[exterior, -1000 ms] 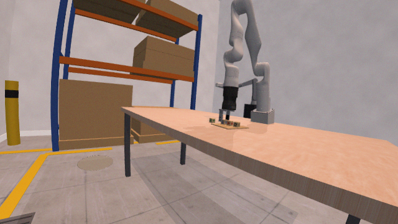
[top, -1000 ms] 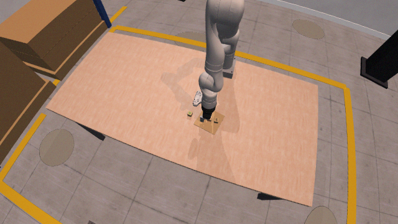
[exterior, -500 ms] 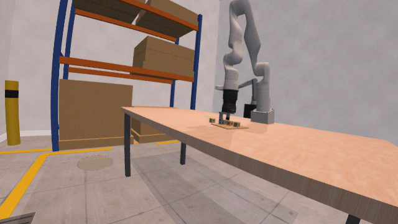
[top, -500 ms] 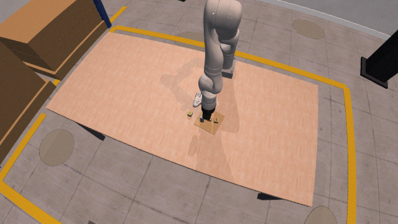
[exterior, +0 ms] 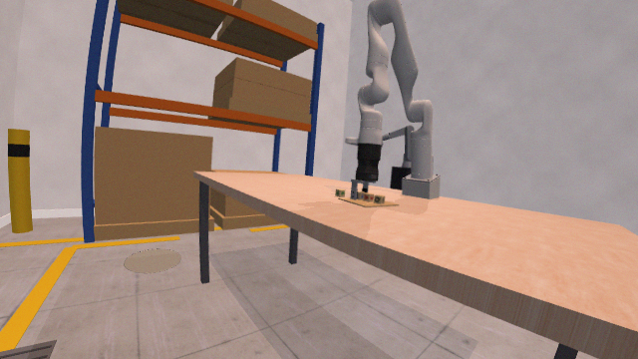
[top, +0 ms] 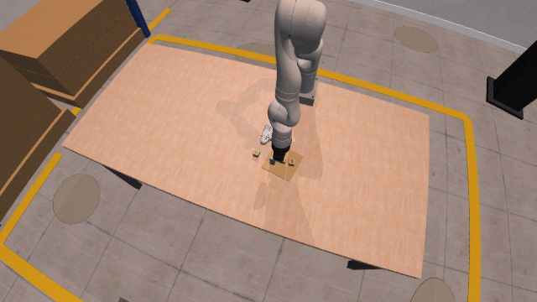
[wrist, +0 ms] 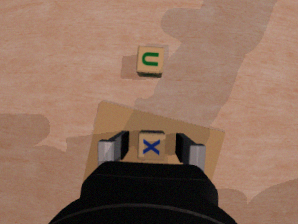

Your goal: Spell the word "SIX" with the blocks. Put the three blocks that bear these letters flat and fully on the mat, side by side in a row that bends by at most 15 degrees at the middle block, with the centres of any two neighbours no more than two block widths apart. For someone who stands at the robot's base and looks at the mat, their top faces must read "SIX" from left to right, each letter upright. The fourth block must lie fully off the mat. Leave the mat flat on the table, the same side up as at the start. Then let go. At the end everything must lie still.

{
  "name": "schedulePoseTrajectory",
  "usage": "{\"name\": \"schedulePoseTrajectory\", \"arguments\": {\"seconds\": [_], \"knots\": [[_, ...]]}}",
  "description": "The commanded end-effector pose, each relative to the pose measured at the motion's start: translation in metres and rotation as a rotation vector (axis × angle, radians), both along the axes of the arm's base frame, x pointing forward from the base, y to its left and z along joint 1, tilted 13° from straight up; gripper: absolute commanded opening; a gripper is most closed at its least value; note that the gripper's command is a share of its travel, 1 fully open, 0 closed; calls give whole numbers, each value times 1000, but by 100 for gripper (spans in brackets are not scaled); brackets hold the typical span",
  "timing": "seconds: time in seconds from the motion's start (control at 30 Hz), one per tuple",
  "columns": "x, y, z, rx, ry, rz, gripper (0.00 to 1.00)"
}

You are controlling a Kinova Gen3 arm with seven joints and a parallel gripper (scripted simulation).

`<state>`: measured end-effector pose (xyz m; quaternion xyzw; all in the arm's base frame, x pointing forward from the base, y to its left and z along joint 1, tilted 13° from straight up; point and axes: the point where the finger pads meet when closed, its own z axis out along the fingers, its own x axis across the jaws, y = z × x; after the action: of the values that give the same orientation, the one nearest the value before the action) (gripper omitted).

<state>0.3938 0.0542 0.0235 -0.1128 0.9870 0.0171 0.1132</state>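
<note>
End effector: its two fingers are wide apart, with nothing held. It points straight down over the mat, low, with one finger on each side of the X block and a gap on both sides.
X block: lies flat on the mat, between the fingers. Its blue X faces up.
U block: lies on the bare tabletop, off the mat, near its edge. Its green U faces up.
Mat: a small tan square, flat on the tabletop.
Other blocks: in the side view, a block with red marks and one more block sit in a row on the mat, close together. Their letters are too small to read. In the top view, the block at the far end of the row shows beside the arm.
Tabletop: light wood, wide, with the mat near its middle.
Arm: gray-white, bent high, then reaching down to the mat.
</note>
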Motion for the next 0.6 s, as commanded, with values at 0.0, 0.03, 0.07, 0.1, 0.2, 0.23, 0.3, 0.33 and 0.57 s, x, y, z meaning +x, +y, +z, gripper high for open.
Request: {"name": "schedulePoseTrajectory", "arguments": {"seconds": [0.0, 0.03, 0.07, 0.1, 0.2, 0.23, 0.3, 0.33, 0.57], "knots": [[0, 0, 1, 0, -1, 0, 100], [0, 0, 1, 0, -1, 0, 100], [0, 0, 1, 0, -1, 0, 100], [0, 0, 1, 0, -1, 0, 100], [0, 0, 1, 0, -1, 0, 100], [0, 0, 1, 0, -1, 0, 100], [0, 0, 1, 0, -1, 0, 100], [0, 0, 1, 0, -1, 0, 100], [0, 0, 1, 0, -1, 0, 79]]}}
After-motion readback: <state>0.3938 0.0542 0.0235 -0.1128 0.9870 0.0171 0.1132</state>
